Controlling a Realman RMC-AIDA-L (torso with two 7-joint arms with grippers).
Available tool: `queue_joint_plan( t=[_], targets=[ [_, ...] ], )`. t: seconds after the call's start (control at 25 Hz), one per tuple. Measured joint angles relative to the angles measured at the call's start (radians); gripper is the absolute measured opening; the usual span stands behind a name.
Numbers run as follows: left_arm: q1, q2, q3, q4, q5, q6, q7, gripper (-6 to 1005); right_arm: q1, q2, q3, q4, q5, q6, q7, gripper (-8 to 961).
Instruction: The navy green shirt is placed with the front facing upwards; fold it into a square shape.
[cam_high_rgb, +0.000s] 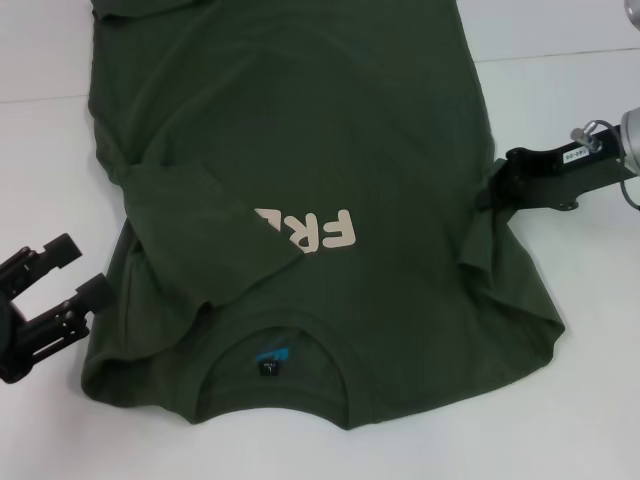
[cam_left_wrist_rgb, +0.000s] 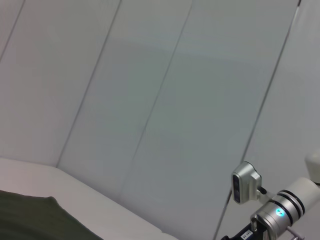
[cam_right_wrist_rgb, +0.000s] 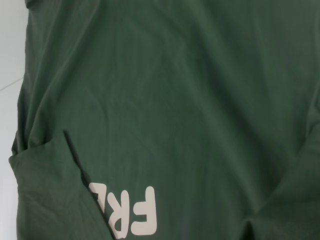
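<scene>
While right hand (cam_high_rgb: 497, 186) grips navy green shirt (cam_high_rgb: 330, 150), sleeve edge

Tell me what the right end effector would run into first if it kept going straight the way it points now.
Probably nothing new: the right end effector points toward the robot's left and is already at the edge of the navy green shirt, apparently gripping bunched fabric there.

White table (cam_high_rgb: 560, 110) carries one item: the navy green shirt (cam_high_rgb: 330, 150), lying flat, front up, collar toward 6 o'clock, hem running out of view toward 12 o'clock
</scene>
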Motion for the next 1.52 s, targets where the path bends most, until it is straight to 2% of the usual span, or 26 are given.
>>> queue_joint_plan(
  t=[0.48, 0.76, 1.04, 1.52],
  targets=[
    [0.006, 0.0, -0.01, 0.001, 0.0, 0.0, 0.0, 841, 0.011, 0.037, -0.002, 0.01, 0.011, 0.066, -0.007, 12],
    [0.006, 0.0, -0.015, 0.001, 0.0, -0.003, 0.0, 841, 0.02, 0.043, -0.001, 0.061, 0.055, 0.105, -0.037, 11],
    [0.006, 0.0, -0.021, -0.001, 0.0, -0.002, 0.0, 840, 0.023, 0.054, -0.002, 0.078, 0.057, 0.117, -0.049, 51],
    [0.005, 0.0, -0.021, -0.003, 0.0, -0.003, 0.0, 840, 0.018, 0.054, -0.001, 0.078, 0.057, 0.137, -0.049, 119]
  ],
)
